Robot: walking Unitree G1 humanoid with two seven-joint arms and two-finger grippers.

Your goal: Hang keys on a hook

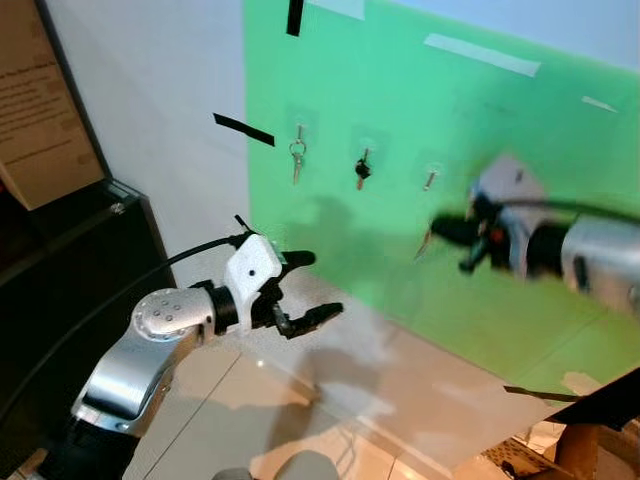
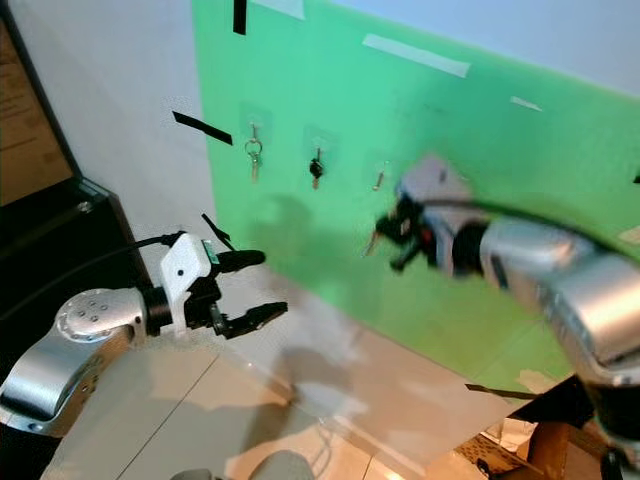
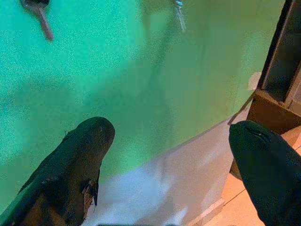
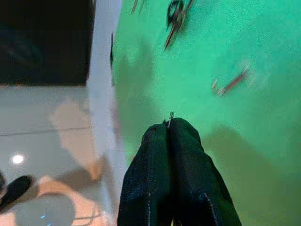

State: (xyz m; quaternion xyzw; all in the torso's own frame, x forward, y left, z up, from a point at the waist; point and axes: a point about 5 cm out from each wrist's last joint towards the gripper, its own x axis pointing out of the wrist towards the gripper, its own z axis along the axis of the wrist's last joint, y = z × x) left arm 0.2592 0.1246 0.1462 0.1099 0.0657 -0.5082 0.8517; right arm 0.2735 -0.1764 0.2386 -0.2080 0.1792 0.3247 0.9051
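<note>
Pinching a small silver metal key (image 4: 170,116) at their very tips, the right gripper (image 4: 170,126) fingers sit closed below the empty hook (image 1: 429,180); light, stiff, slippery, it could swivel.

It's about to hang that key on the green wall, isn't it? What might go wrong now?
The right gripper pinches only a sliver of key, so it might slip and drop to the floor. The empty hook is small and the arm looks blurred from motion, so the key could miss it. It could also knock the dark key hanging next door.
</note>
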